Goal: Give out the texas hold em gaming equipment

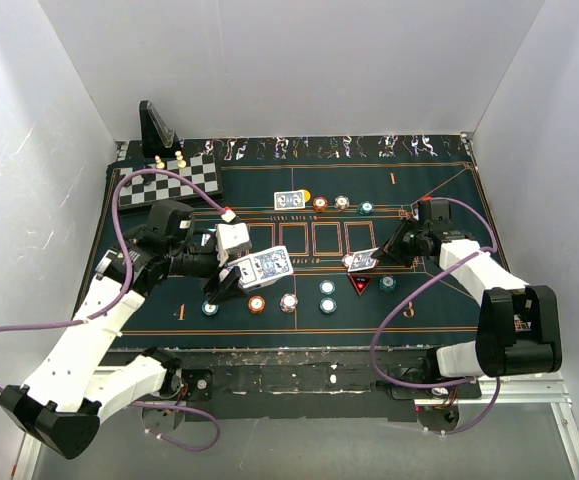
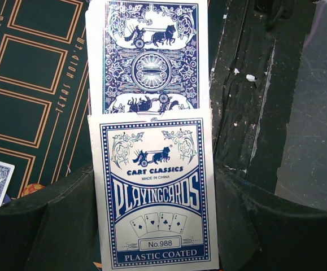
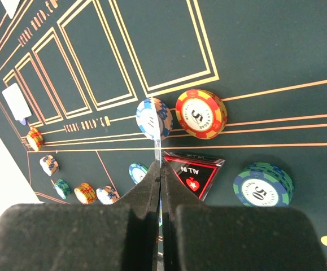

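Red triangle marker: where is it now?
In the top external view, the red triangle marker lies on the right half of the mat, between a pale teal chip on its left and a green-blue chip on its right.

**Top external camera:** mounted high, above and behind the arm bases, facing down and forward. It is distant and takes in the whole green mat (image 1: pixel 309 322), with the red triangle marker (image 1: pixel 359 284) right of centre.

**Right wrist camera:** close above the mat, looking along the right jaws and the edge-on playing card (image 3: pixel 158 153) between them. The marker lies just beyond the jaw tips. This view shares the marker and the surrounding chips (image 3: pixel 201 113) with the top view.

**Left wrist camera:** well away from the marker and very close to the card box (image 2: pixel 155 192), which fills the centre. The mat is at left and the black worktop (image 2: pixel 242 113) at right. This view shares the box with the top view.
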You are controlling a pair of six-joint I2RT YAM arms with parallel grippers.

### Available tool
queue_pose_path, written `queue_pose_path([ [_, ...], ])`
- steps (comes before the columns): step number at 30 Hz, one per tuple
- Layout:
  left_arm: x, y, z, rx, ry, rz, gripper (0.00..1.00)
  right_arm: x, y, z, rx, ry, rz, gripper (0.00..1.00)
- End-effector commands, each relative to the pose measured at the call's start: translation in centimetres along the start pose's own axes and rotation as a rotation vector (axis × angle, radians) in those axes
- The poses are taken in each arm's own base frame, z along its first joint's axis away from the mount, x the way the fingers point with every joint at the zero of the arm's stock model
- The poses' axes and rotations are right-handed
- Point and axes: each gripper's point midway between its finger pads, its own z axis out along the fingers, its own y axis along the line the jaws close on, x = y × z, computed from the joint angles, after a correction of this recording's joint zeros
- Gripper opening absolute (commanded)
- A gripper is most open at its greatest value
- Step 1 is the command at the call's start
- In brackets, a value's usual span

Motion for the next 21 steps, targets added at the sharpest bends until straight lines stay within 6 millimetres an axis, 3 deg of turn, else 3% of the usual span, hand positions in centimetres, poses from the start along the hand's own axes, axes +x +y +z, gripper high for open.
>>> queue_pose_path([
  [1, -0.6, -0.5, -0.5, 0.003, -0.036, 0.027, 0.07, 0.5, -1.8, 0.2, 0.055, 0.014, 0.002, 0.01],
  [3, -0.8, -0.4, -0.5, 0.003, -0.039, 0.027, 0.06, 0.6, -2.1, 0.2, 0.068, 0.014, 0.003, 0.02],
  [11, -0.8, -0.4, -0.4, 0.008, -0.036, 0.022, 0.06, 0.1, -2.7, -1.0, 0.120, -0.025, 0.007, 0.27],
  [18, -0.8, -0.4, -0.4, 0.010, -0.039, 0.022, 0.06, -0.6, -2.1, -2.7, 0.144, -0.057, -0.009, 0.51],
  [21, -0.8, -0.4, -0.4, 0.010, -0.039, 0.022, 0.07, -1.4, -0.8, -4.1, 0.119, -0.097, -0.024, 0.53],
])
